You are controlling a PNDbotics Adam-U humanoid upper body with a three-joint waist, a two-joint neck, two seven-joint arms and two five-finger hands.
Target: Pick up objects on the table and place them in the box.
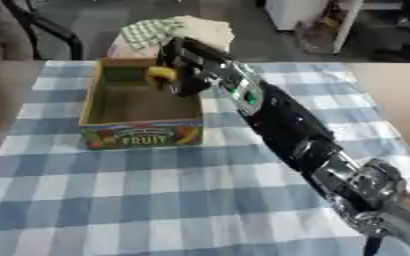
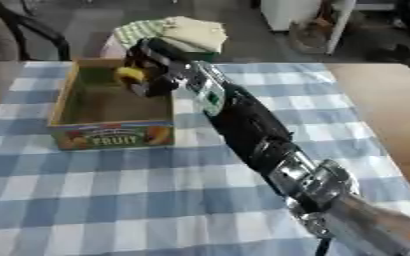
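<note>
Bench (image 1: 112, 200) under blue-white check cloth, bare of loose objects in view. Box (image 1: 138, 122) sits left of centre, open top for drop-in; front panel reads "FRUIT". Right hand (image 1: 180, 67) reaches over box's far right corner, fingers curled round yellow object (image 1: 160, 73), held above interior, likely for release. Left hand unseen.

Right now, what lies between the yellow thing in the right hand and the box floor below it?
Nothing: the yellow thing hangs over bare box floor, seen in the left eye view.
</note>
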